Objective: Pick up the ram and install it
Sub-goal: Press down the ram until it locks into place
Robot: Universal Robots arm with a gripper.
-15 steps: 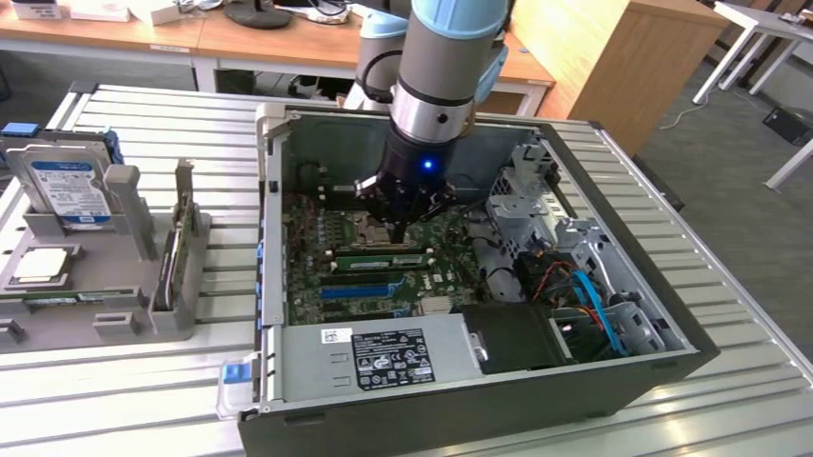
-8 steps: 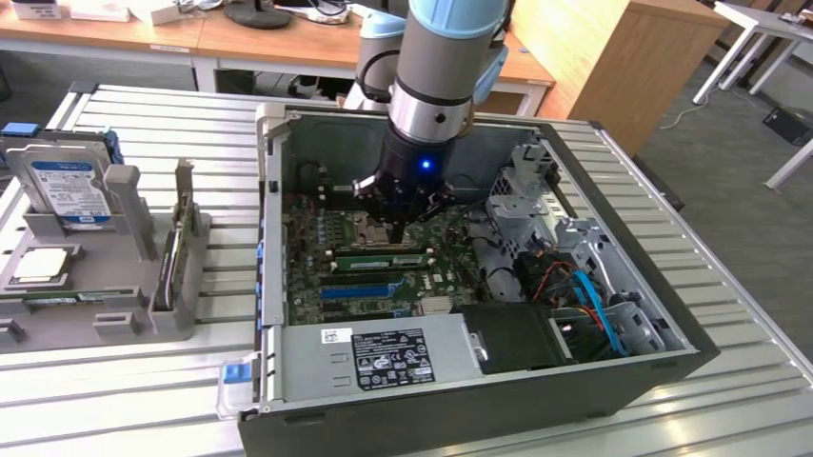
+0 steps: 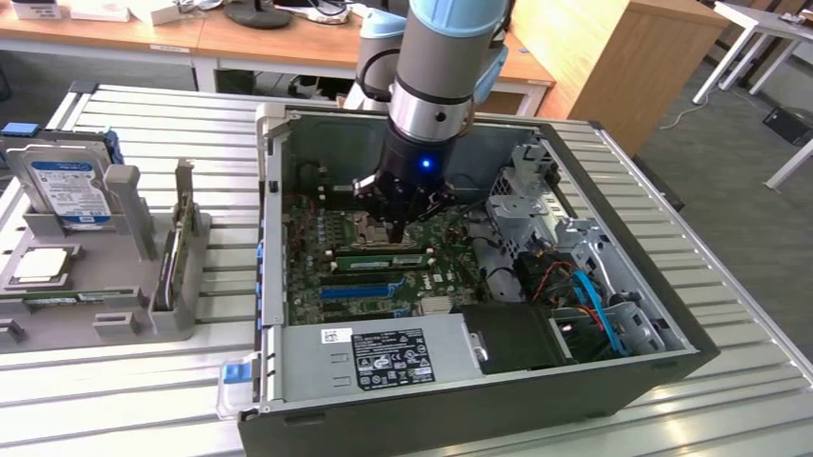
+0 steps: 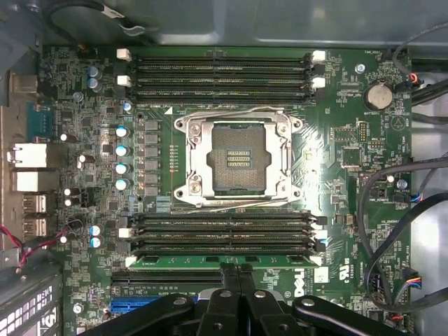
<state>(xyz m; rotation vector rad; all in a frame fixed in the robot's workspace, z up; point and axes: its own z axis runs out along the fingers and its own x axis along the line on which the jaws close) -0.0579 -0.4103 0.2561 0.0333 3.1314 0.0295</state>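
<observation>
The open computer case (image 3: 635,371) lies on the slatted table (image 3: 749,286). The motherboard (image 3: 311,276) sits inside it. The gripper (image 3: 395,238) hangs just above the ram (image 3: 376,258), which sits in a slot beside the empty socket (image 4: 237,158). On the exterior view's left, a hard drive (image 3: 67,190) stands in a holder (image 3: 128,286).

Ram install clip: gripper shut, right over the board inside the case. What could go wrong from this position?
1. The shut gripper sits right at the ram in its slot. Off-centre pressure might seat it unevenly.
2. The open CPU socket lies close beside those slots, so any sideways drift could reach its exposed contacts.
3. Loose cables hang over the board's edge and could snag the arm as it moves.
</observation>
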